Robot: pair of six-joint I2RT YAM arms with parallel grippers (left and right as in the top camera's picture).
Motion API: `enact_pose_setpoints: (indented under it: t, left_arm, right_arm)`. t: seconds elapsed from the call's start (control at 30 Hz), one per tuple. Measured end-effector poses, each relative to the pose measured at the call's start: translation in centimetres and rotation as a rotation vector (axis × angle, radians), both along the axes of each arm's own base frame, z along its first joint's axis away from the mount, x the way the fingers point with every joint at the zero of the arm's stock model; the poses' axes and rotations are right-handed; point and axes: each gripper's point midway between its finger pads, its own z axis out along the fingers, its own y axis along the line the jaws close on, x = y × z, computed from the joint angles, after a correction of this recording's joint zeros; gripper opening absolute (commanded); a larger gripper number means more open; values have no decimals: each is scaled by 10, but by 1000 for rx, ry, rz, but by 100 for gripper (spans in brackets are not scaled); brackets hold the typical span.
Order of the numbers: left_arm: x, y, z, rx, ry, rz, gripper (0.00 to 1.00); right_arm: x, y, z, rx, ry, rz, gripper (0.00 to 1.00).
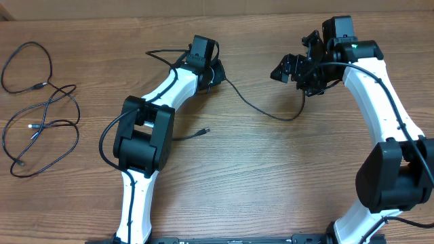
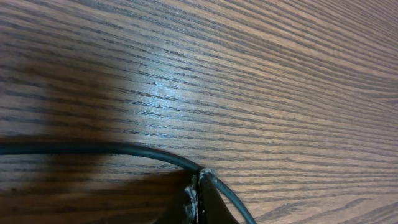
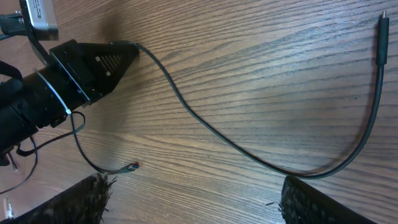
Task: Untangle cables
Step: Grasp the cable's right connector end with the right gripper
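My left gripper (image 1: pixel 217 73) is shut on a thin black cable (image 1: pixel 261 110) partway along its length. In the left wrist view the jaws (image 2: pixel 200 182) pinch that cable (image 2: pixel 93 148) low over the wood. The cable runs right in a loose curve and ends in a plug (image 3: pixel 382 37) near my right gripper (image 1: pixel 296 76). My right gripper (image 3: pixel 199 199) is wide open and empty, hovering above the cable's bend (image 3: pixel 205 127). It also sees the left gripper (image 3: pixel 93 62). A second cable end with a small plug (image 1: pixel 206 130) lies beside the left arm and also shows in the right wrist view (image 3: pixel 130 166).
A loose heap of thin black cables (image 1: pixel 41 112) with small plugs lies at the far left of the wooden table (image 1: pixel 271 176). The left arm's body (image 1: pixel 142 135) stands between that heap and the held cable. The right arm (image 1: pixel 386 135) runs down the right side.
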Motion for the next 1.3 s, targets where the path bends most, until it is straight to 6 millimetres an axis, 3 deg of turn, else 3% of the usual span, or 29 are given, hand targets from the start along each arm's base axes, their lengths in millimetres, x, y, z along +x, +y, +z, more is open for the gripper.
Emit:
enact_pose_setpoints:
  t: [0.2, 0.43, 0.67, 0.77, 1.03, 1.13, 1.3]
  left_arm:
    - [-5, -9, 2, -58, 16, -80, 4]
    - [-32, -16, 2, -177, 118, -218, 4]
    - [-72, 18, 5, -102, 255, -267, 4]
    - [-78, 33, 22, -36, 241, -277, 4]
    - [-81, 49, 110, 48, 72, -312, 4]
    - [-86, 52, 124, 65, 51, -323, 4]
    - [-90, 55, 123, 77, 64, -330, 4]
  right_arm:
    - [-2, 0, -1, -1, 10, -1, 87]
    - [-1, 0, -1, -1, 4, 1, 78]
    - [-1, -1, -21, -21, -2, 4, 75]
    - [-5, -15, -36, -94, 45, -76, 75]
    - [3, -63, -58, -307, 60, -308, 72]
    - [9, -72, -69, -341, 62, -338, 72]
    - [14, -88, -97, -371, 104, -369, 72]
